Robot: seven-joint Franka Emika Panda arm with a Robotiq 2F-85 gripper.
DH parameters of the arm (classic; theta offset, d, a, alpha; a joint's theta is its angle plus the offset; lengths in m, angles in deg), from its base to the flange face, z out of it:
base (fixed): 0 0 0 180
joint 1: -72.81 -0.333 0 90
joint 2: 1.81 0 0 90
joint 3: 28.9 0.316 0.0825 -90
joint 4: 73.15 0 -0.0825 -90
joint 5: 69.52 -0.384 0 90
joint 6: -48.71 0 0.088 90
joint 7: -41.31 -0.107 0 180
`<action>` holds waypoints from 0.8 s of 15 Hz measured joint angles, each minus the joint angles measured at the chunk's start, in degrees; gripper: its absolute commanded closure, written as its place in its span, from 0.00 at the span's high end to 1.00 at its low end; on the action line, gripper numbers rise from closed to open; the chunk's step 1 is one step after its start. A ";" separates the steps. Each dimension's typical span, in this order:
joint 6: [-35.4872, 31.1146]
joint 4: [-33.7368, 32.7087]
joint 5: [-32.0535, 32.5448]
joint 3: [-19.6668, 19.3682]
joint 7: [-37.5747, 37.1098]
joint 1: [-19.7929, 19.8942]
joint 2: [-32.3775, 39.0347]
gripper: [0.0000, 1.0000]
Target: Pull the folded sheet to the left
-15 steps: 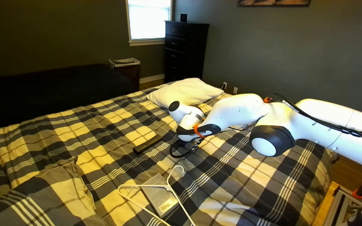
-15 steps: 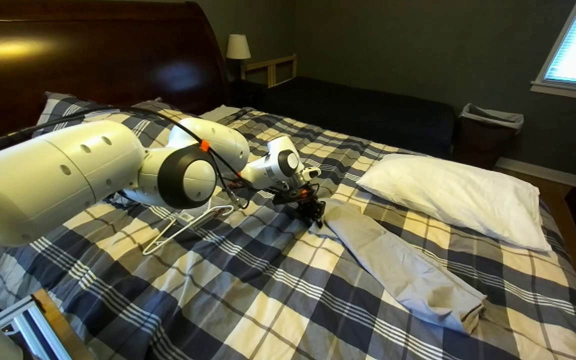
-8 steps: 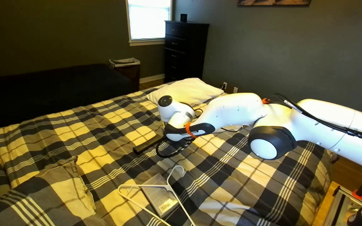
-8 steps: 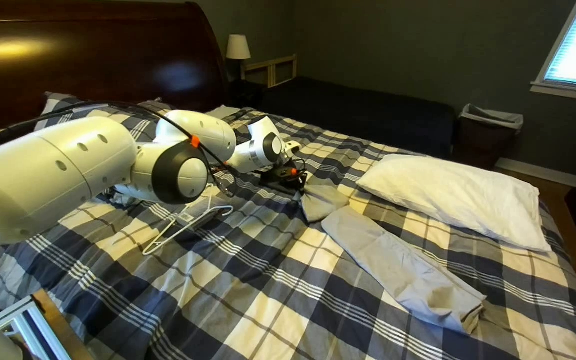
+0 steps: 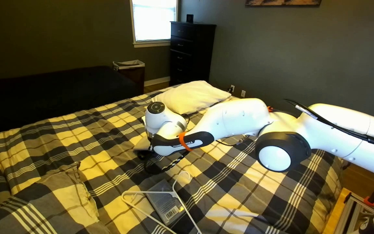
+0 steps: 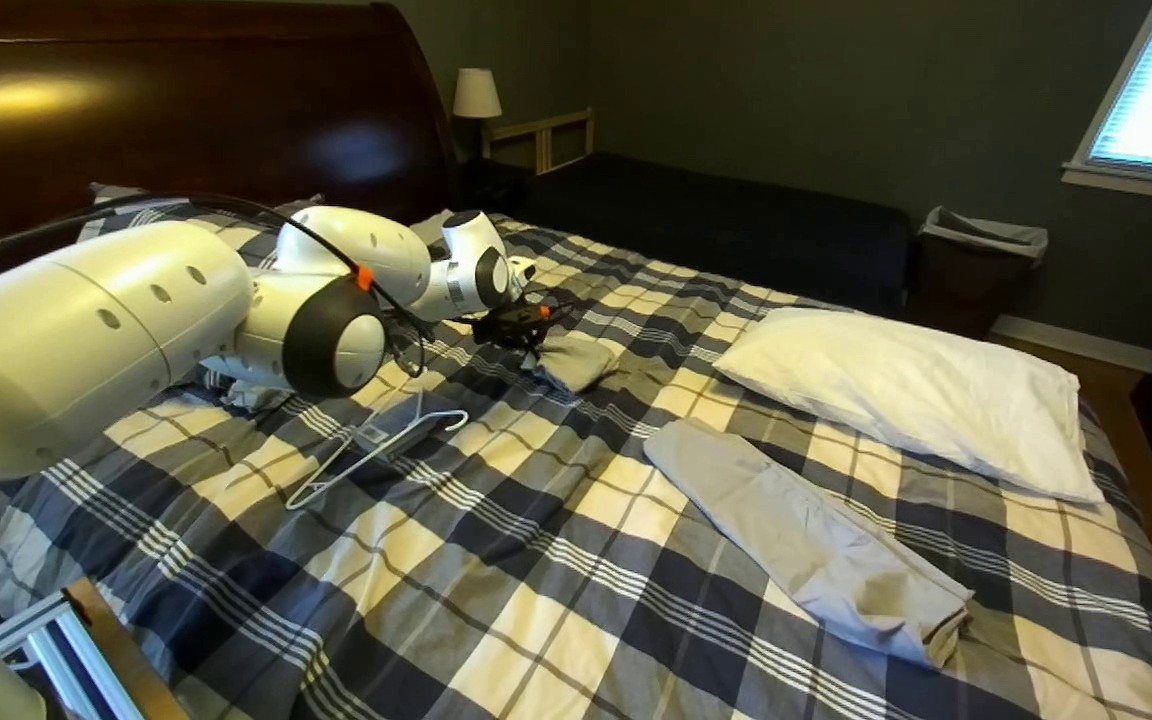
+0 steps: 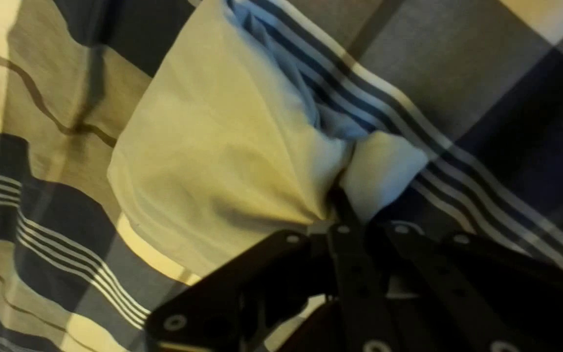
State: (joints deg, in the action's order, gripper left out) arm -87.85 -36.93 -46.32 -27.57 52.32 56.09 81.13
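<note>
One pinch of sheet [image 7: 203, 127] is what you've got: your tool [image 7: 336, 217] looks squeezed together with an edge of it between the fingers, the wide part bulging to one side in the wrist view and a small flap poking out on the other. How many layers are in there, I honestly can't tell. The sheet seems to rest on the cover [image 6: 536, 600], beyond the hanger [image 5: 175, 194] and well apart from both the grey cloth [image 6: 806, 540] and the pillow [image 6: 906, 400] in an exterior view.

As for handling: light, I'd bet, and soft enough to bunch up wherever you tug. Not fragile, and it looks matte rather than slippery, so expect a bit of drag on the cover. Main risk imo is that you've only caught some layers and the folds peel apart. So pull low and steady toward the headboard [image 6: 186, 120], which I reckon is your left. If it pops out, regrab the thick folded edge on the headboard side, all layers in one bite, and let the rest trail. Don't yank upward or you'll probably shake the folds loose.
</note>
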 measured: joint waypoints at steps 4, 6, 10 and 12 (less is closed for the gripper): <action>1.45 0.23 -0.05 4.47 12.18 0.32 -0.03 0.57; 3.44 0.23 -0.03 4.56 15.08 1.00 -0.22 0.72; 3.43 0.45 -1.09 6.35 20.70 6.02 -0.76 0.99; 2.17 0.82 -2.96 8.49 23.58 10.15 -1.03 1.00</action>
State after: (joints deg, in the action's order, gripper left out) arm -85.68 -36.11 -49.28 -19.08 75.89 66.24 80.10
